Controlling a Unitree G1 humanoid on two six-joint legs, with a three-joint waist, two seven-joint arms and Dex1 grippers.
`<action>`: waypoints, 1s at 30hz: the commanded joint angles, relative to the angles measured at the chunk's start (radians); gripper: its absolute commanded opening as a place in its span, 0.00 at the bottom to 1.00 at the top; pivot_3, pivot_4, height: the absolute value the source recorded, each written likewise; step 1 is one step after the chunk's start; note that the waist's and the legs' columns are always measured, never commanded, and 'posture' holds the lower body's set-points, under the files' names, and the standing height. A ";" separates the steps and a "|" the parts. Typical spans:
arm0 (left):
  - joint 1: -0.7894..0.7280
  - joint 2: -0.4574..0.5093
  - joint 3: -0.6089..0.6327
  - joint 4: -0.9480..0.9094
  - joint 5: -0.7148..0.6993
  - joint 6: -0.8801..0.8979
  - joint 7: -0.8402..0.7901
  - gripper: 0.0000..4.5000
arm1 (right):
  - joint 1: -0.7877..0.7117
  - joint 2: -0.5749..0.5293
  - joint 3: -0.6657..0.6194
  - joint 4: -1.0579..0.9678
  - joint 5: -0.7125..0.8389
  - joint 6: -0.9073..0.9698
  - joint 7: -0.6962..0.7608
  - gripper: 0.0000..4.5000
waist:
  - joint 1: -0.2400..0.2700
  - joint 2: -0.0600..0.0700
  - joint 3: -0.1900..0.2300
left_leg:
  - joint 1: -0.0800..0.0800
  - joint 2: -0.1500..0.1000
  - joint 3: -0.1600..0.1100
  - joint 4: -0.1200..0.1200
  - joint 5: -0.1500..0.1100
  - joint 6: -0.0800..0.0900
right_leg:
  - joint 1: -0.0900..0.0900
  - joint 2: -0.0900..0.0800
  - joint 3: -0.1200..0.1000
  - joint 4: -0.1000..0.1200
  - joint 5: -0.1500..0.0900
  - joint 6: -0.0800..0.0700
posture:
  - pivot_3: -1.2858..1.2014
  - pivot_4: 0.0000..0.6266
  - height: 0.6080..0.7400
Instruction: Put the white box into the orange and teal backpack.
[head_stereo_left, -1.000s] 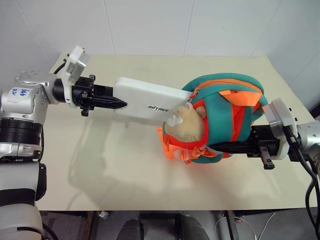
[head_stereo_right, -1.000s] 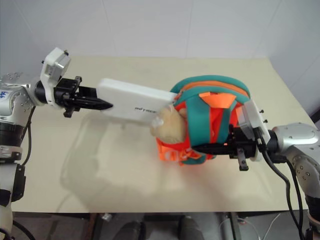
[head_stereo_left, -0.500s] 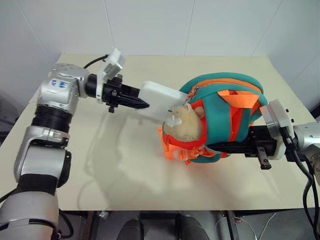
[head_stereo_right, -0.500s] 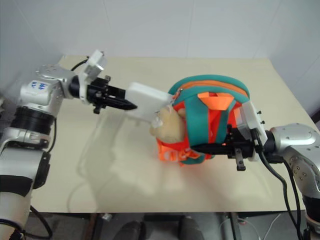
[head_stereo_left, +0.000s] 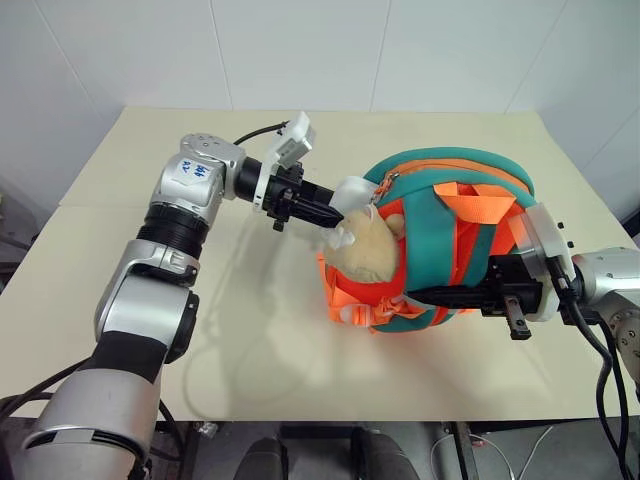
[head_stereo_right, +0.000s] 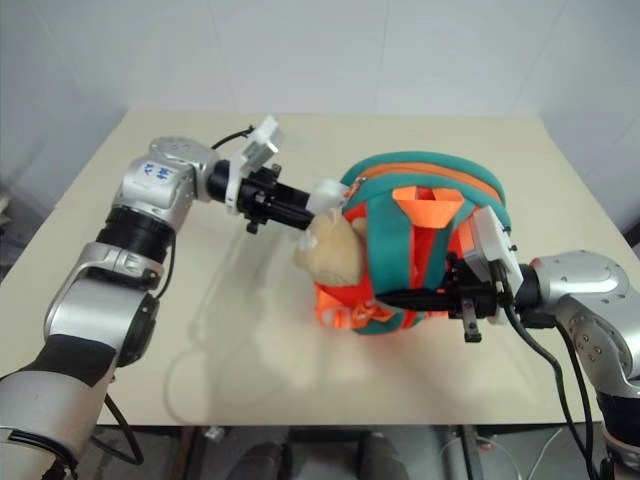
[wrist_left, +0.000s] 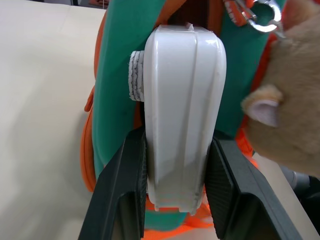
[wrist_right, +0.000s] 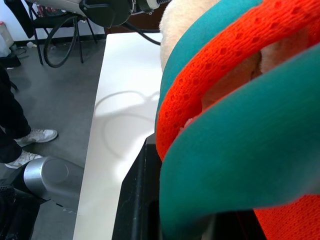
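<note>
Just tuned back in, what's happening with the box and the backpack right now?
The left gripper is clamped on the end of the white box, which sits mostly inside the orange and teal backpack; one end shows at the opening beside the tan plush toy. The right gripper grips the backpack's right side above the table.

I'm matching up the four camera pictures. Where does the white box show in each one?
Left eye view: white box, a short end above the tan plush toy, at the backpack's opening.
Right eye view: same spot, held by the left end effector.
Left wrist view: centre, upright between the black fingers.
Right wrist view: I cannot make it out.
Shared landmark: the orange and teal backpack.
</note>
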 joint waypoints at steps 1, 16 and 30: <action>-0.058 -0.049 0.011 0.027 0.017 -0.038 -0.007 0.27 | -0.004 0.006 -0.029 -0.030 0.010 -0.024 -0.016 0.14 | 0.002 0.000 0.000 | 0.000 0.000 0.000 0.000 0.000 0.000 | 0.000 0.000 0.000 0.000 0.000 0.000 | 0.52 0.24 1.00; -0.075 -0.150 0.003 0.080 0.099 -0.057 0.006 0.61 | -0.012 0.021 -0.016 -0.025 -0.002 -0.028 -0.029 0.14 | 0.023 0.000 0.000 | 0.000 -0.001 0.000 0.001 0.000 0.000 | 0.000 0.000 0.000 0.000 0.000 0.001 | 0.52 0.24 1.00; -0.073 -0.181 0.008 0.089 0.146 -0.079 0.053 0.99 | -0.029 0.034 0.001 -0.016 -0.018 -0.038 -0.036 0.14 | 0.024 0.000 0.000 | 0.000 -0.001 0.000 0.002 0.000 0.000 | 0.001 0.000 0.001 0.000 0.001 0.002 | 0.52 0.24 1.00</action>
